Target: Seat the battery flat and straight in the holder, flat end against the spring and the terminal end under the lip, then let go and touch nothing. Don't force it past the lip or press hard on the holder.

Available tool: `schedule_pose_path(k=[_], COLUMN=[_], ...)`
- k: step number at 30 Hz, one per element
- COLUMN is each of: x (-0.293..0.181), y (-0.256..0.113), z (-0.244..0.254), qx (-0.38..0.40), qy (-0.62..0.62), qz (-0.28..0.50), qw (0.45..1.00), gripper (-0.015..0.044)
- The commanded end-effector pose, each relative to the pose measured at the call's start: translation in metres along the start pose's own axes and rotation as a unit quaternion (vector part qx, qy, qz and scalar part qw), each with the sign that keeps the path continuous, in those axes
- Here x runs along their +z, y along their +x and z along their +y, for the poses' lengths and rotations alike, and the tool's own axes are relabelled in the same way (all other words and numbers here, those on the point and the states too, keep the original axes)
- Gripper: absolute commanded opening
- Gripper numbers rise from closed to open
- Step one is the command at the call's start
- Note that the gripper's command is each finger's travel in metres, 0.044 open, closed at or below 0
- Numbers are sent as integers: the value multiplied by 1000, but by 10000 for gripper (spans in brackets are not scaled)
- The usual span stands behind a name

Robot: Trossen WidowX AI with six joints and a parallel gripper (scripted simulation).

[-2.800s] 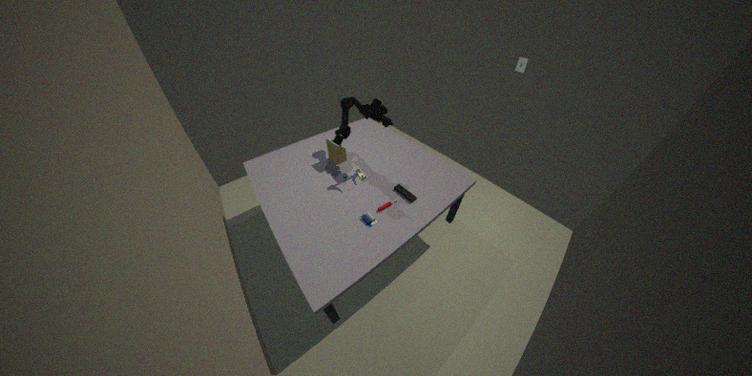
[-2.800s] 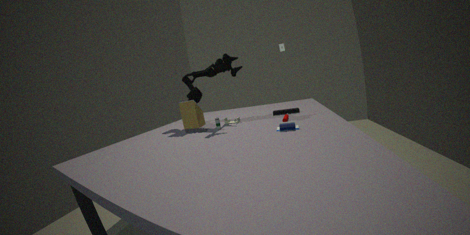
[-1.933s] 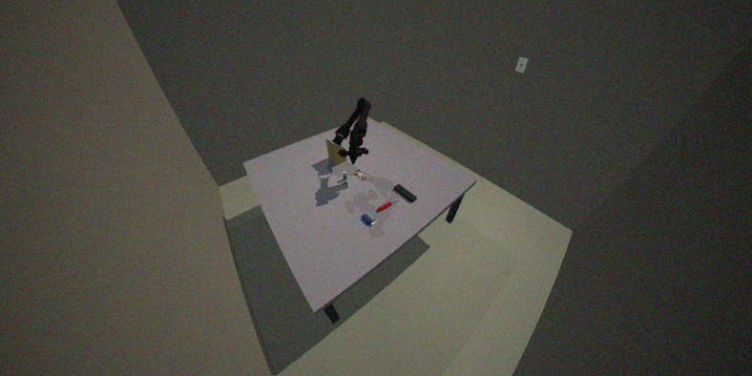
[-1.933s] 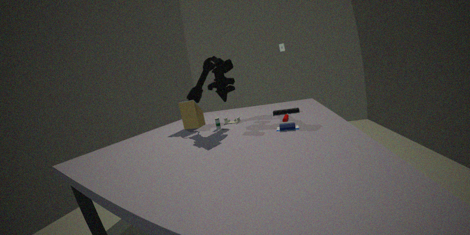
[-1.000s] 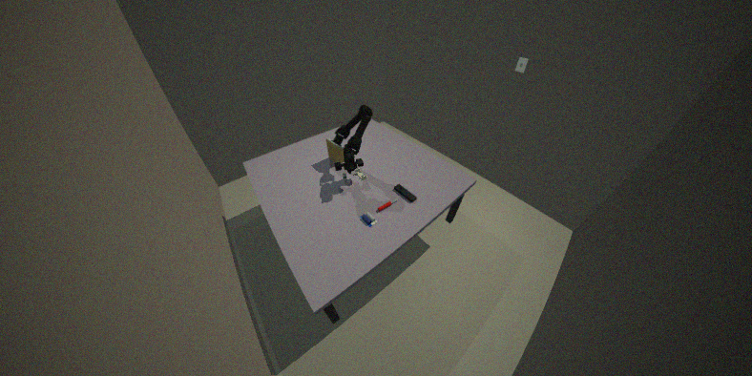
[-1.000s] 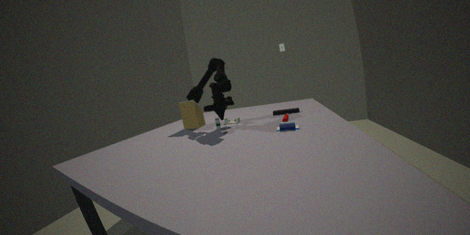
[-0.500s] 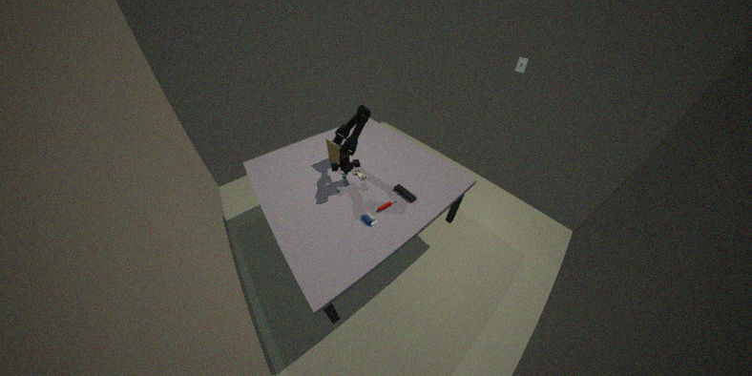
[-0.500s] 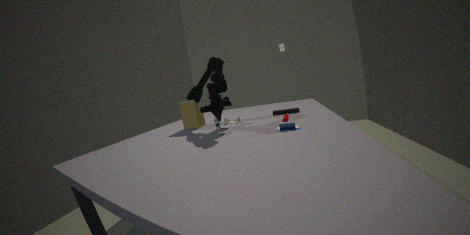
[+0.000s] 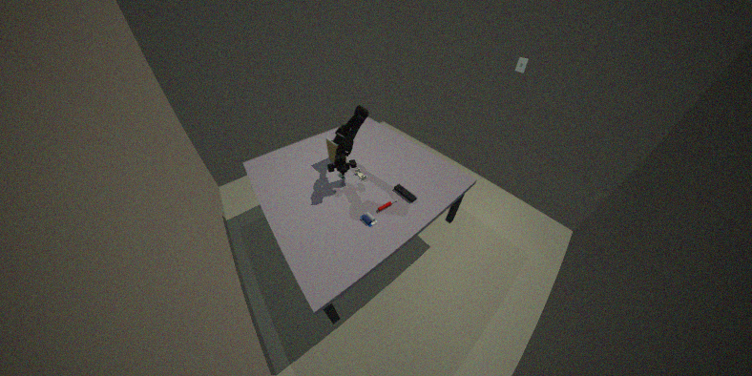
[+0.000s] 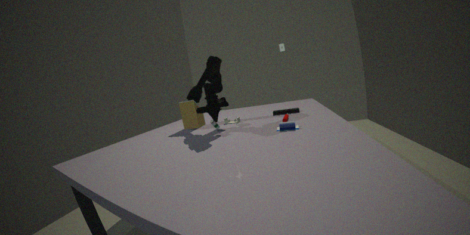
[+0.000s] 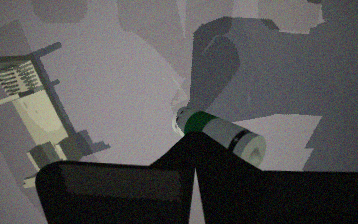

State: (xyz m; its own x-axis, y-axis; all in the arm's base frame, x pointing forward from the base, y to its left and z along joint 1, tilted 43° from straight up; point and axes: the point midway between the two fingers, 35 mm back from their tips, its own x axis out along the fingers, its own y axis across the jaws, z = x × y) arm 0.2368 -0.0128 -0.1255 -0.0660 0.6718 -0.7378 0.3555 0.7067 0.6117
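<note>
My gripper (image 9: 343,173) (image 10: 216,120) (image 11: 195,138) points down with its fingers shut together. The battery (image 10: 215,124) (image 11: 222,131), grey with a green band and a black ring, is tilted right at the fingertips, not clamped between them as far as I can see. Part of it is hidden behind the fingers in the wrist view. The holder (image 9: 360,175) (image 10: 232,122) (image 11: 44,117) is pale and empty. It lies beside the gripper, at the left in the wrist view, with its spring coils at its upper end there.
A tan block (image 9: 331,150) (image 10: 191,115) stands close beside the arm. Farther off on the table (image 9: 294,183) (image 10: 263,173) lie a black bar-shaped object (image 9: 405,193) (image 10: 285,111), a red-handled tool (image 9: 385,206) (image 10: 285,118) and a blue cylinder on a pale base (image 9: 367,219) (image 10: 287,126).
</note>
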Motion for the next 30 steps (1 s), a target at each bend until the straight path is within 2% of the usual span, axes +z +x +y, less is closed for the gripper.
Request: schedule_pose_path(k=[1,11,20,30], x=[-1,-2,-1,-1], y=[1,0,-78,-77], z=[-8,-13,-14,-14], qx=[-3,-1,-4,-2], qy=[-1,2,0,2], qz=[3,3,2,1], qw=[1000,1000,1000,1000], gripper=[0,0,0,0])
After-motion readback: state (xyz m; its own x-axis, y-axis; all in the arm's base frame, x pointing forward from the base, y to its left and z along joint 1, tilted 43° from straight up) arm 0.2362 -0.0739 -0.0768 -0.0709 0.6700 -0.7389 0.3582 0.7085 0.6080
